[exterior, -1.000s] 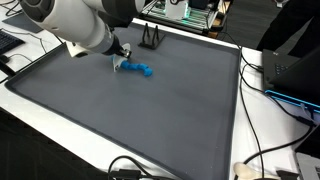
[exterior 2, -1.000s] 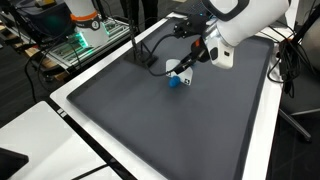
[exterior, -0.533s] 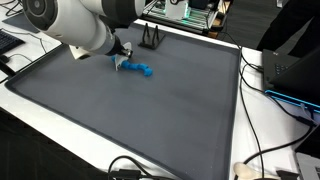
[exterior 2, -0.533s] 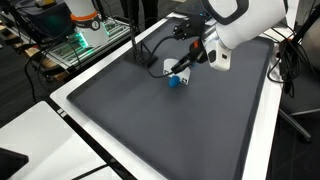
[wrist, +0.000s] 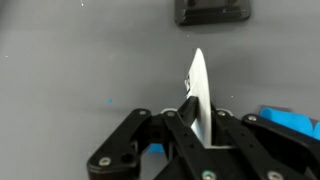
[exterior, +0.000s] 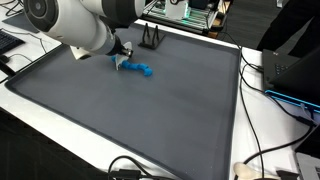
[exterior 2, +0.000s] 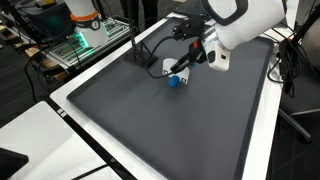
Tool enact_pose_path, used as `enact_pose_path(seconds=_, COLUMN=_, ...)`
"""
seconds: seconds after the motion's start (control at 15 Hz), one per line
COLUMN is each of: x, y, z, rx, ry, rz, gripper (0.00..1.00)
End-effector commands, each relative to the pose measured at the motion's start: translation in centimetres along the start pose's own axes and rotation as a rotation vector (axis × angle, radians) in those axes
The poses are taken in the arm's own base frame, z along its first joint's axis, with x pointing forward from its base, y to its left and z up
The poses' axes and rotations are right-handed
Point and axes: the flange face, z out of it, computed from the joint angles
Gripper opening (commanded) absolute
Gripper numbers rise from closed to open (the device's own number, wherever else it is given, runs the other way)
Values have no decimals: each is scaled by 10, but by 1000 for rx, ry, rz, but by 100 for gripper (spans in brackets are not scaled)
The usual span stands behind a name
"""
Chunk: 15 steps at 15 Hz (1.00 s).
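My gripper point(wrist: 190, 122) is shut on a thin white flat piece point(wrist: 198, 88), which stands edge-on between the fingers in the wrist view. In both exterior views the gripper point(exterior: 121, 58) point(exterior 2: 181, 68) hangs low over the far part of the grey mat point(exterior: 160, 120), with the white piece point(exterior: 119, 63) point(exterior 2: 169, 66) at its tip. A blue object point(exterior: 141, 69) point(exterior 2: 174, 82) lies on the mat right beside the gripper. A corner of the blue object point(wrist: 292, 119) shows at the right edge of the wrist view. Whether the white piece touches it I cannot tell.
A small black stand point(exterior: 150, 38) point(wrist: 212, 10) sits at the mat's far edge, close to the gripper. Cables point(exterior: 262, 80) and electronics point(exterior 2: 85, 30) line the white table border. The grey mat point(exterior 2: 170, 130) stretches wide towards the near side.
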Motion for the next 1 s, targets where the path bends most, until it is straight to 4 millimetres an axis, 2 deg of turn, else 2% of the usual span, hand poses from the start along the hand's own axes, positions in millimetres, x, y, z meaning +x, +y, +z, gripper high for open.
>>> enact_pose_path(seconds=0.0, x=-1, y=1, z=12, rx=20, ry=-27, rz=-19, gripper=2)
enact_pose_path(seconds=0.4, x=-4, y=1, z=17, rx=35, ry=-52, rz=-39, gripper=2)
enact_pose_path(seconds=0.93, x=-13, y=7, z=4, rx=71, ry=-14, rz=3, gripper=2)
